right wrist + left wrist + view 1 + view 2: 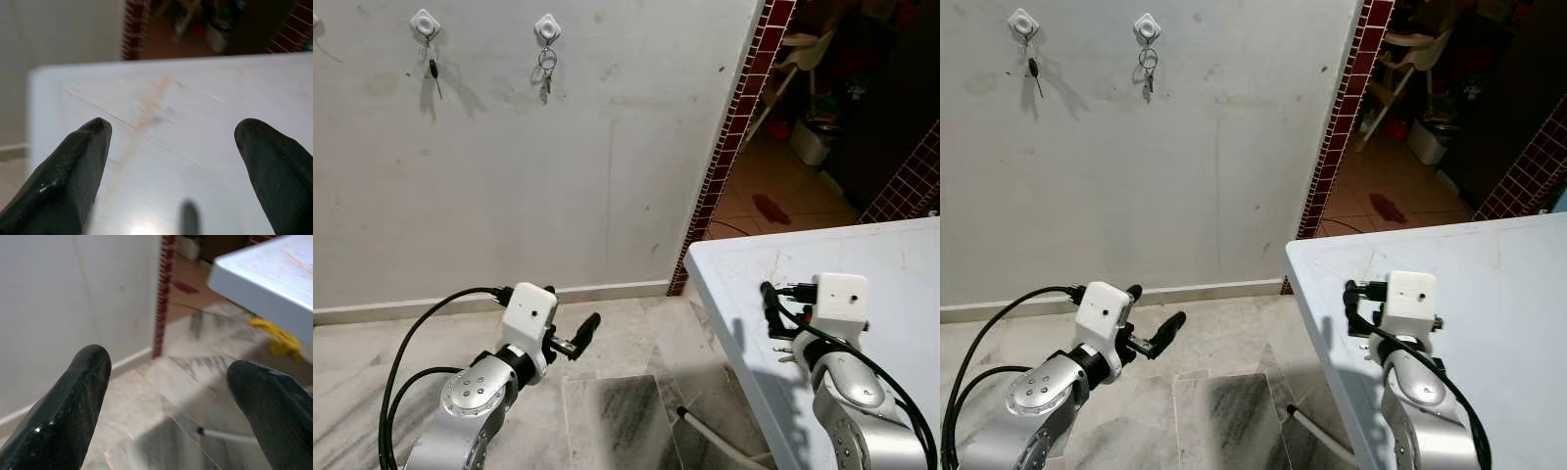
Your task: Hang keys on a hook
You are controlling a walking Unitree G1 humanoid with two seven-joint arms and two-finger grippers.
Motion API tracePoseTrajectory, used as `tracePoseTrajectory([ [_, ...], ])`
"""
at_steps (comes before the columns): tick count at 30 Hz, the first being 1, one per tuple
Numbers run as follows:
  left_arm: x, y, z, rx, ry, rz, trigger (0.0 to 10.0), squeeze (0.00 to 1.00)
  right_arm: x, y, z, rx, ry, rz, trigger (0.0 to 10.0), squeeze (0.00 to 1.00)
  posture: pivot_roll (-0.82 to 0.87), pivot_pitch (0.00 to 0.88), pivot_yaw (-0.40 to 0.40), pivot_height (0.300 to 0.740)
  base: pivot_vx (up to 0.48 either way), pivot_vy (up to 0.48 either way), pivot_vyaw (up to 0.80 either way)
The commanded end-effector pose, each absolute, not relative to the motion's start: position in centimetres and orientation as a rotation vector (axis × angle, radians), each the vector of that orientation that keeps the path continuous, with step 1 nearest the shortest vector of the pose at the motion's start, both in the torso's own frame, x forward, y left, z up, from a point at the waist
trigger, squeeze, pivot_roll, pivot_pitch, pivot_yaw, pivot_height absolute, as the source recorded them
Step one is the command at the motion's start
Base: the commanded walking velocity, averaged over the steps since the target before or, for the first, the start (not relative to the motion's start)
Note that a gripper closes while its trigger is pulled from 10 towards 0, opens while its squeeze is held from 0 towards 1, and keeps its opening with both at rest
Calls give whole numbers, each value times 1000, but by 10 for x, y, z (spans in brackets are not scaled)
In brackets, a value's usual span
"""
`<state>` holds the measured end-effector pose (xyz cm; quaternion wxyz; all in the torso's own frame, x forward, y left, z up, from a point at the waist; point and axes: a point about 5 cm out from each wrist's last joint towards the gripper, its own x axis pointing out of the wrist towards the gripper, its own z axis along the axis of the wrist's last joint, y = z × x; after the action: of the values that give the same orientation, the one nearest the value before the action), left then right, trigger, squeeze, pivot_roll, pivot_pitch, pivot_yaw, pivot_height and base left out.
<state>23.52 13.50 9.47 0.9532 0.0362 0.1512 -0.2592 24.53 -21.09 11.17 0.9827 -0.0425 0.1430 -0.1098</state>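
Observation:
Two white hooks are fixed high on the wall. The left hook (425, 22) carries a single dark key (434, 73). From the right hook (547, 28) hangs a ring of keys (546, 76). My left gripper (570, 307) is held at about table height over the floor, well below the hooks and pointing toward the wall; it is open with nothing between its fingers (83, 382). My right gripper (778, 299) hovers over the white table (901, 264), open and empty, with bare tabletop (171, 107) between its fingers.
The table's corner (695, 259) juts out at the right. Beside it, a red-tiled wall edge (734, 127) borders a doorway into a darker room. A white table leg stands on the marble floor. A yellow object (276, 335) sits under the table.

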Motion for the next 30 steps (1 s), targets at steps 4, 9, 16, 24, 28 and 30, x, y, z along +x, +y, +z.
tracePoseTrajectory([
  [4,230,124,91,68,365,-654,10000,0,241,-221,107,-121,368,-282,10000,0,115,38,-84,740,0,0,0],
  [9,236,122,97,78,328,-646,10000,0,240,-220,105,-103,371,-275,10000,0,108,35,-81,740,0,0,-260],
  [16,243,122,104,62,310,-635,10000,0,240,-218,105,-87,379,-278,10000,0,109,31,-81,740,0,0,-775],
  [24,251,121,105,62,309,-604,10000,0,240,-219,105,-76,389,-275,10000,0,100,22,-83,740,0,0,-775],
  [28,253,120,102,78,349,-630,10000,0,242,-213,103,-42,412,-220,10000,0,98,20,-87,740,0,0,-775],
  [30,254,120,101,82,360,-631,10000,0,243,-210,102,-26,414,-195,10000,0,98,20,-87,740,0,0,-775],
])
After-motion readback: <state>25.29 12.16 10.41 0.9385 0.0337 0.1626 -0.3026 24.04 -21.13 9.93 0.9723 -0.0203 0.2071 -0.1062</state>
